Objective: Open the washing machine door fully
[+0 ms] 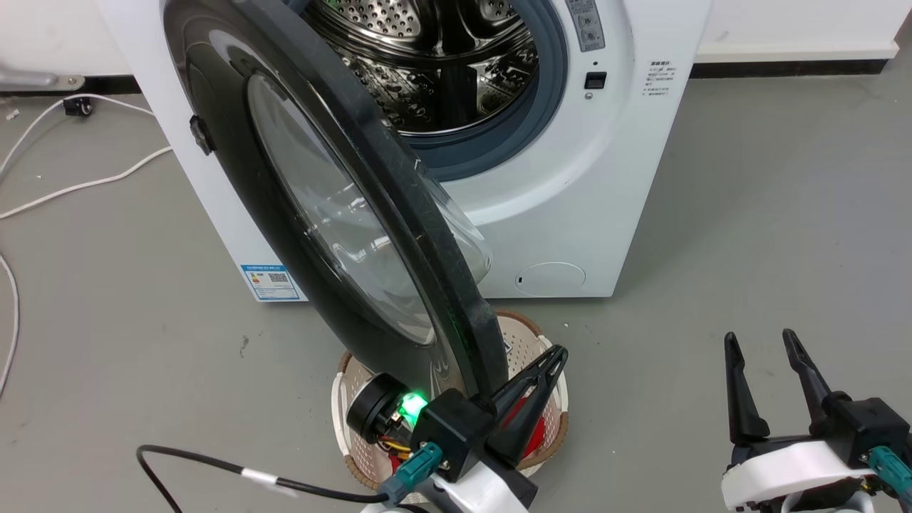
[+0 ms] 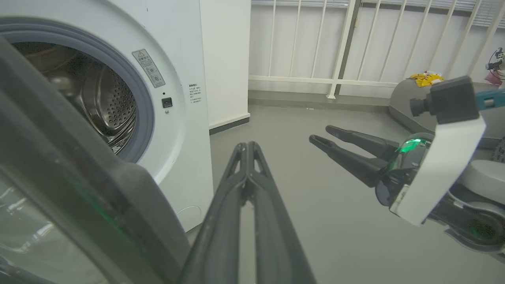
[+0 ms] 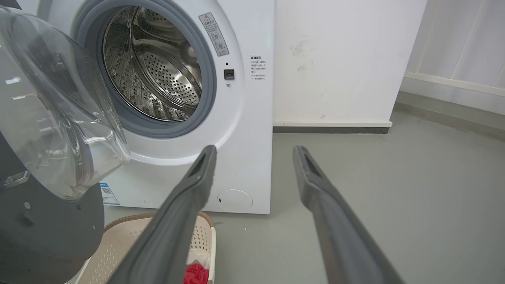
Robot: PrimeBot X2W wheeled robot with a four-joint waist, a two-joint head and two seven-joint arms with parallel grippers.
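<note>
Closest to me, my left gripper (image 1: 552, 356) has its fingers pinched together on nothing, lying just beside the inner lower rim of the washing machine door (image 1: 335, 214). My right gripper (image 1: 759, 335) hangs spread and empty, well apart. One door, one washing machine (image 1: 570, 178), one basket (image 1: 340, 406) below. I judge the door about half open; swinging it back fully remains.

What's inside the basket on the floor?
A red thing lies in the basket. The door and the left gripper cover the rest, so I cannot tell what else.
</note>
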